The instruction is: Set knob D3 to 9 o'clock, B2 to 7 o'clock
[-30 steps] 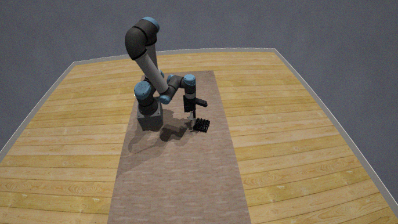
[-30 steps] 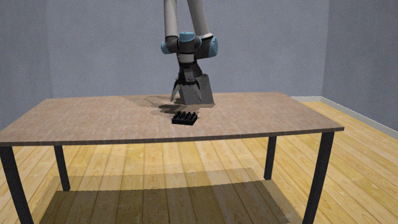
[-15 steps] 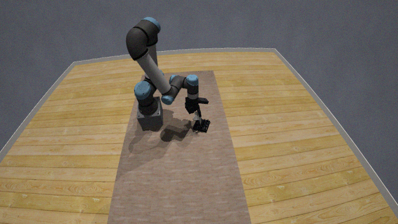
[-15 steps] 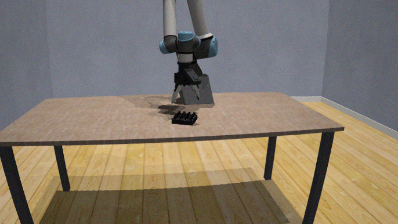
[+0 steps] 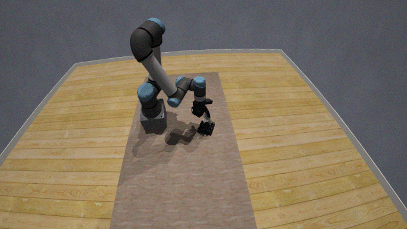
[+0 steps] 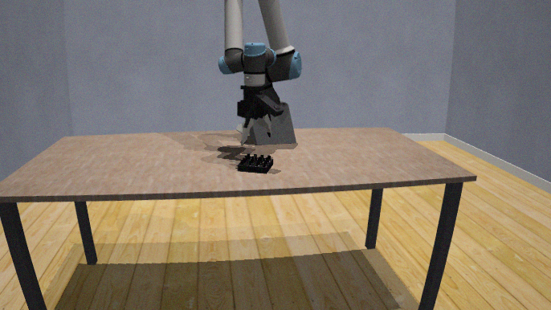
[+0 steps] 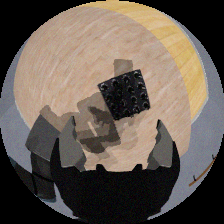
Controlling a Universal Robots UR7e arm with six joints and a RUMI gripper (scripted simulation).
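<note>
A bare test room, probably a robot lab: plain grey-blue walls (image 6: 120, 60), a yellow plank floor (image 6: 482, 225) edged with pale skirting (image 6: 494, 161), and one dark-legged wooden table (image 6: 120, 169) carrying a robot arm (image 5: 157, 74) on a grey block (image 5: 154, 120).

Black knob box (image 6: 255, 164), pale wood-grain table (image 6: 120, 169), grey-and-blue arm (image 5: 154, 71).

The black square knob box (image 7: 125, 93) is lying flat on the bench (image 6: 120, 169), its small knobs pointing up.
</note>
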